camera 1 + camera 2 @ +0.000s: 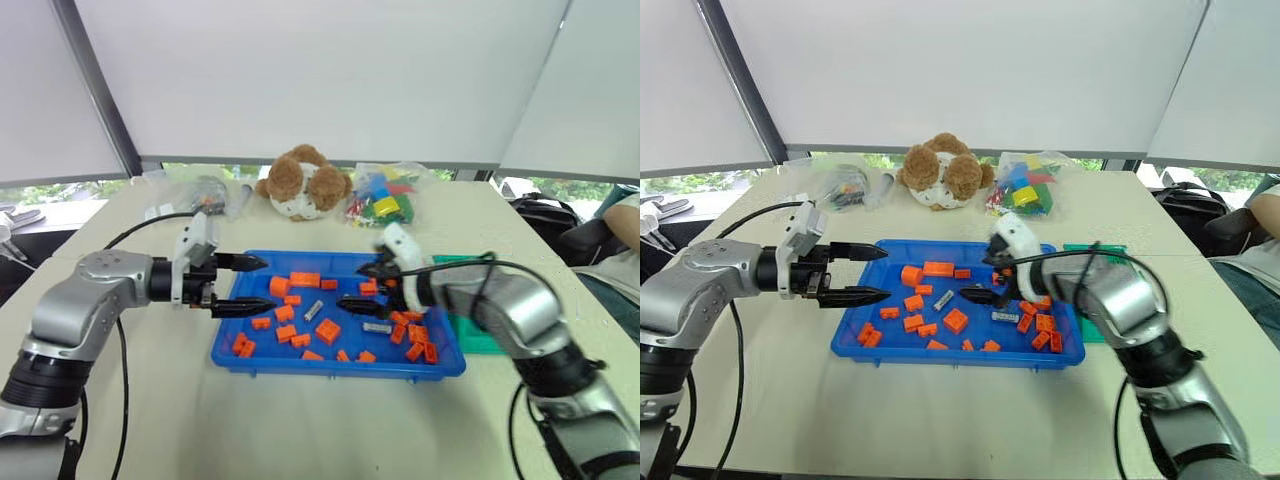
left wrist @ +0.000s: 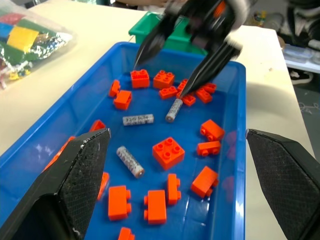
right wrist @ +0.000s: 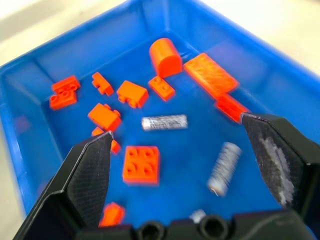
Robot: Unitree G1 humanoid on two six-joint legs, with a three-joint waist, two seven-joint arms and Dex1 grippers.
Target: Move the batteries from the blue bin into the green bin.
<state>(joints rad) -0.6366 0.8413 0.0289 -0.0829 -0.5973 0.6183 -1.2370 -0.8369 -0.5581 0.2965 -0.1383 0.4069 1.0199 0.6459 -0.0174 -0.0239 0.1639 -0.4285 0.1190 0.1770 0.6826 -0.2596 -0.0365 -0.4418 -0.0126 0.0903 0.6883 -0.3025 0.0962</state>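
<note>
Blue bin (image 1: 225, 352) holds batteries (image 2: 138, 120) among orange bricks (image 1: 327, 331); right gripper (image 1: 366, 285), jaws apart, hovers mid-bin to pick one, left gripper (image 1: 243, 285) apart at its left edge.

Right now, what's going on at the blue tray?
The right gripper hangs open over the blue bin, holding nothing, above the batteries lying among orange bricks. The left gripper is open too, at the tray's left edge. The green bin sits to the right of the tray.

Bright daylight thru back window blinds, soft shadows; right wrist view motion-blurred (edges esp.)
</note>
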